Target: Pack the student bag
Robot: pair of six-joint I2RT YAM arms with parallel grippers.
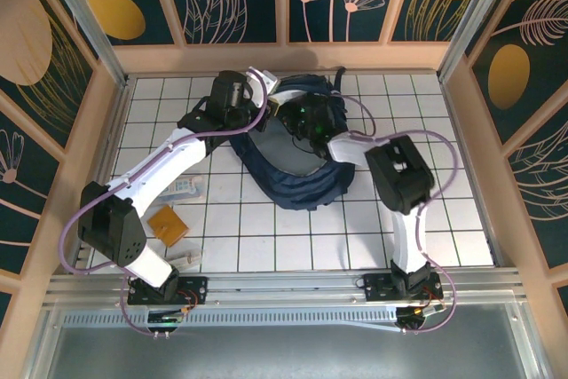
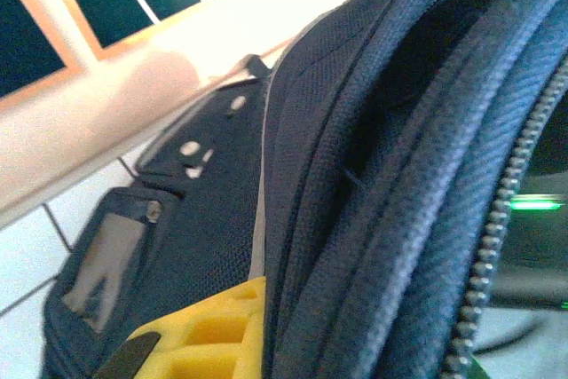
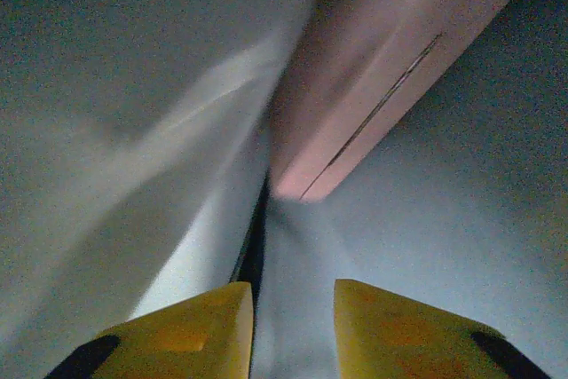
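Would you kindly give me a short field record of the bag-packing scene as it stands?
bag: student bag lying open on tiled table
left claw: shut on bag's rim
right claw: open, inside bag
ahead of right claw: flat pink item, apart from the fingers
loose on table: orange square near left arm

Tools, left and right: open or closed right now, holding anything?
Left tool: closed, apparently pinching the student bag at its rim.
Right tool: open, holding nothing; a pink flat item lies just ahead.
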